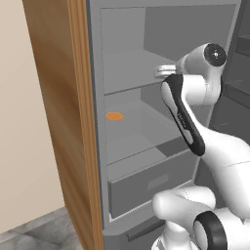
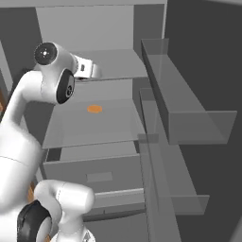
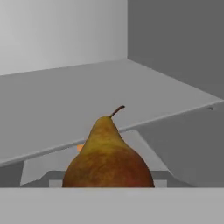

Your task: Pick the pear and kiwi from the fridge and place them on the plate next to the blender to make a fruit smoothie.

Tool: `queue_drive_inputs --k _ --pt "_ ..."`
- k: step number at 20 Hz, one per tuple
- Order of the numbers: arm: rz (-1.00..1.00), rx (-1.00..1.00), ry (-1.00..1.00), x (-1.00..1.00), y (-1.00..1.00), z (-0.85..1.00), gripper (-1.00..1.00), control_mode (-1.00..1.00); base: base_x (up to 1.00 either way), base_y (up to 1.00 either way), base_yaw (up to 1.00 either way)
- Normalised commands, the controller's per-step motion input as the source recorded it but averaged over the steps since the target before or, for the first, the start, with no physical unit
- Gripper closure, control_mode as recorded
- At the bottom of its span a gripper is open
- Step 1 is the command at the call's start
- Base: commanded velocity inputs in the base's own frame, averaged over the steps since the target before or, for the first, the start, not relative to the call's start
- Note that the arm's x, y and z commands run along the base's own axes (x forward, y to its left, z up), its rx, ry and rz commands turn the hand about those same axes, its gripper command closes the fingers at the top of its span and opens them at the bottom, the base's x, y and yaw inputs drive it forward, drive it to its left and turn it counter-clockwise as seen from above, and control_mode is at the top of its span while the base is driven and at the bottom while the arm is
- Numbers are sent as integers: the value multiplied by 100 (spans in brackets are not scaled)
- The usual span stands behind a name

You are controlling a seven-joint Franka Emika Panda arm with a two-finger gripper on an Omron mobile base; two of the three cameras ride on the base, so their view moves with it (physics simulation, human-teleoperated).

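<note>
1. While the white arm with dark joints (image 1: 195,122) reaches from the mobile base into the open tall grey fridge (image 1: 166,29), its gripper (image 1: 163,72) hangs at the front lip of the upper shelf, above the shelf that carries a flat orange disc (image 1: 114,116).
2. Close before the hand camera, a yellow-green pear (image 3: 108,155) with a russet blush and a short brown stem stands upright at the bottom of the picture, right where the fingertips would rise; the jaws, themselves hidden, are drawn in tight, and the fruit appears to be pinched between them.
3. Below and nearer the base, the wide grey drawer (image 1: 151,188) with its recessed handle sits pushed in.
4. Farther in, the grey shelves run back to the rear wall; on the right, the translucent grey door bins (image 2: 189,113) stand on the swung-open door.
5. Judging by this, the first fruit is in hand and the pick is done; the next move calls for drawing the arm straight back, clear of shelf edge and door bins, before carrying the pear toward the plate.
</note>
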Motion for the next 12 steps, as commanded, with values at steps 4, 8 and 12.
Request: queue_drive_inputs --k 4,8,12 --pt "0 0 49 -100 -11 -83 100 -100 0 0 0" --pt "2 -1 36 -100 17 -100 100 -100 0 0 0" --pt "7 -4 4 -26 45 -56 100 -100 0 0 0"
